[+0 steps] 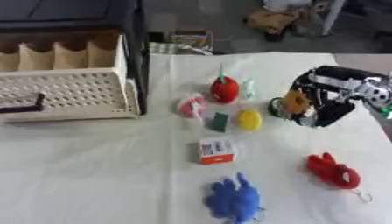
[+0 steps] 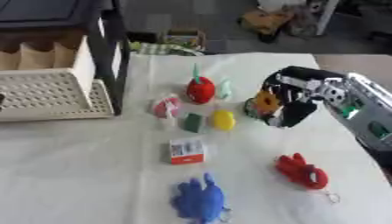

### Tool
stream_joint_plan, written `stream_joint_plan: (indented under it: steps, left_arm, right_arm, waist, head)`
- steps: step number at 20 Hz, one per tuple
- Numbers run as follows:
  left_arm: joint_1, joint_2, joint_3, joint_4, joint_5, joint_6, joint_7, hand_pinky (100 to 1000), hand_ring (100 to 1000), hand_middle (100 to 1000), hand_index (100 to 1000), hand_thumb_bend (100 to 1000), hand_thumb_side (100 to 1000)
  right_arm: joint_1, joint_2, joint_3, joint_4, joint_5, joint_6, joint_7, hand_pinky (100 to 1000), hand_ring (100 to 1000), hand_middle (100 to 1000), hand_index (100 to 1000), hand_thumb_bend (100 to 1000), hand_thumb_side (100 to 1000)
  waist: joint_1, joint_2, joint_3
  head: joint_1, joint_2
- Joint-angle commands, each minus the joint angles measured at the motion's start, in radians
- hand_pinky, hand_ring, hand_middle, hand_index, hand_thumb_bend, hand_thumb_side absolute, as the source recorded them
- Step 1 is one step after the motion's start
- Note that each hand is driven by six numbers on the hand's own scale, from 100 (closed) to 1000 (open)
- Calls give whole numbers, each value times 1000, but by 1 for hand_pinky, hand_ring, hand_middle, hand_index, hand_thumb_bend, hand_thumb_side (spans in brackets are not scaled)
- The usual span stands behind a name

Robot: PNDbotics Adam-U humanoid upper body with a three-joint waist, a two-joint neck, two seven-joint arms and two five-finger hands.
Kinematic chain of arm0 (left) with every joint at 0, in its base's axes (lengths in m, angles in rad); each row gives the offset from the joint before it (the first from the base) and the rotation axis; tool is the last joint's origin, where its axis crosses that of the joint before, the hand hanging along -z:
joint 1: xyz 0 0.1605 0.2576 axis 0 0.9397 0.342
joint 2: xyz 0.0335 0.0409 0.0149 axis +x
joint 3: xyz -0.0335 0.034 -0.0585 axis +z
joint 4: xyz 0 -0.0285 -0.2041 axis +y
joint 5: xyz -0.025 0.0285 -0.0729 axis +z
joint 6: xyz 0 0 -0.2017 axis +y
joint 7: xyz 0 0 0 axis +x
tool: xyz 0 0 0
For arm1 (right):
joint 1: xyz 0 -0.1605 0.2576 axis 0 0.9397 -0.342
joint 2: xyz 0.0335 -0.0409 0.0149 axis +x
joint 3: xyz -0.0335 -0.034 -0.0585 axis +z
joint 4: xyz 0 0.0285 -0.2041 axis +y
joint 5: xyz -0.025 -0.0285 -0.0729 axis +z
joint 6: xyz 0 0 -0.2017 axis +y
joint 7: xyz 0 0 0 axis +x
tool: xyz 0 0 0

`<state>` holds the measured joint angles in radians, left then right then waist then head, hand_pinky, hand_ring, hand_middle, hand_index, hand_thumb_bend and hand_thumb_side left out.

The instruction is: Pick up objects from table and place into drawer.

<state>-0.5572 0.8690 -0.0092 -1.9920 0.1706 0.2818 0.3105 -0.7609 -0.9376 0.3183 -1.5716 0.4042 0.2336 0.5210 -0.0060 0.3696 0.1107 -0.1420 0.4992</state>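
while the right robot hand [image 1: 325, 103] comes in from the right side of the white surface [image 1: 92, 175], its fingers are curled round an orange object [image 1: 295, 101] with a separate black tape roll on the table just to that object's left. the left robot hand appears in neither view. taking the yellow object [image 1: 249, 119] as landmark: the held orange object lies just to its right and slightly farther back; a red object with a green stem [image 1: 223, 89] stands behind it and a little to the left, with a pale green item [image 1: 248, 89] directly behind the landmark; a small dark green block [image 1: 220, 122] sits just left of it; a pink-and-white packet [image 1: 191, 106] lies farther left. nearer than the landmark lies a white-and-orange box [image 1: 216, 151], and nearer again a blue plush toy [image 1: 233, 199]. a red plush toy [image 1: 332, 171] with a key ring lies to the near right. the cream drawer [image 1: 65, 94], pulled open from its dark cabinet [image 1: 134, 39], stands well to the far left of the landmark.
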Motion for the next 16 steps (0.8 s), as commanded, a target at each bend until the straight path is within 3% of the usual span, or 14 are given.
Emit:
stream_joint_plan:
  steps: [1,9,16]
  left_arm:
    - [-8,24,16,-8,3,-1,1,100,100,100,768,100,255]
    - [-8,28,11,-8,3,1,-7,100,100,100,768,100,258]
    - [-9,26,3,-8,5,8,-22,100,100,100,768,100,258]
  right_arm:
    - [-30,-44,-27,-62,-23,21,-10,397,424,349,451,100,138]
    - [-114,-26,-35,-133,-72,72,-8,392,405,331,442,100,138]
    - [-256,66,-17,-103,-72,96,12,394,396,324,439,100,135]
  waist:
    - [-2,-30,-1]
    - [-12,-50,-5]
    - [-21,-68,-6]
  head:
    - [8,-8]
    - [32,-10]
    - [56,-8]
